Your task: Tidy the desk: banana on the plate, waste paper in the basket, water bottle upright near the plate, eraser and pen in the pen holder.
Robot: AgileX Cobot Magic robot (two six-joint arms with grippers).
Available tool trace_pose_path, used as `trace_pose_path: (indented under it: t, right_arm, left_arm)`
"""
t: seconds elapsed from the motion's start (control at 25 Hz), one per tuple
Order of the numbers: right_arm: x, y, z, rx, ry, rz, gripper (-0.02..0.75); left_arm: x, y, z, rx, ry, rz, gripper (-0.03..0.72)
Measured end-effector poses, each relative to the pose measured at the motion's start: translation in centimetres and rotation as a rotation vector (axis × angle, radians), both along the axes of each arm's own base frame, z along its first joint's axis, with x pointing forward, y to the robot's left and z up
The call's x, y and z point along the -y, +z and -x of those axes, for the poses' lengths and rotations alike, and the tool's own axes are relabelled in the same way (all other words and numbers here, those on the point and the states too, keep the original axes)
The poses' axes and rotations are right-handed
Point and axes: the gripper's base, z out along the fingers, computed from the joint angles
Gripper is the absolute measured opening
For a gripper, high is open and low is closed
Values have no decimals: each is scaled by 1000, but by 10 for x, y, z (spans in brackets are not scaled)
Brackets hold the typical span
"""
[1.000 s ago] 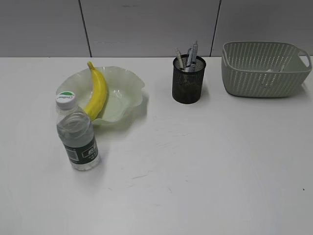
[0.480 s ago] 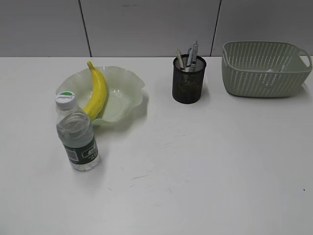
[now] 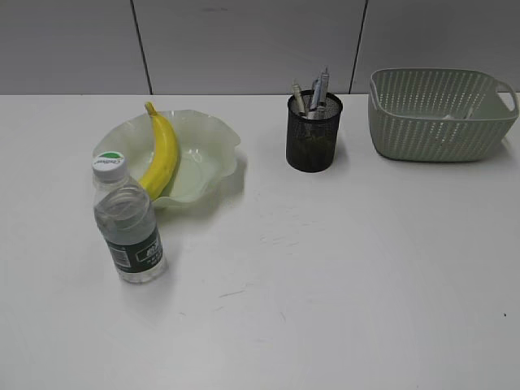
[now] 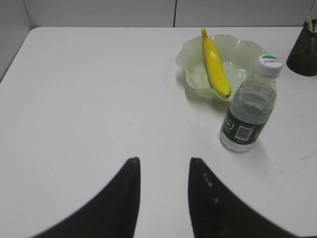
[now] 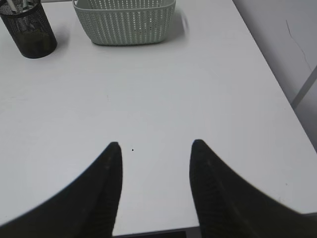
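Observation:
The banana [image 3: 162, 153] lies in the pale-green wavy plate [image 3: 213, 146]; both show in the left wrist view, banana [image 4: 216, 64], plate [image 4: 243, 49]. The water bottle [image 3: 127, 221] stands upright just in front of the plate, also in the left wrist view [image 4: 248, 113]. The black mesh pen holder [image 3: 313, 134] holds pens [image 3: 315, 91]. The green basket [image 3: 439, 114] stands at the back right, with something white inside showing through its wall [image 3: 457, 116]. The eraser is not visible. My left gripper [image 4: 162, 162] is open and empty over bare desk. My right gripper [image 5: 156, 145] is open and empty near the desk's front edge.
The white desk [image 3: 341, 268] spreads in front of the objects. Its right edge [image 5: 270, 74] drops off beside the basket [image 5: 124, 22] in the right wrist view. The pen holder [image 5: 30, 34] shows at that view's top left. No arm shows in the exterior view.

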Motion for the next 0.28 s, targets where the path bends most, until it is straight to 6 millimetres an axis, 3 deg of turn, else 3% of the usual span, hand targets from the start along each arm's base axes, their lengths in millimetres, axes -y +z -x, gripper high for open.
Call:
trace_pose_path:
  t: [0.28]
  right_arm:
    - [0,0,0,0,0,0,364]
  left_arm:
    - [0,0,0,0,0,0,239]
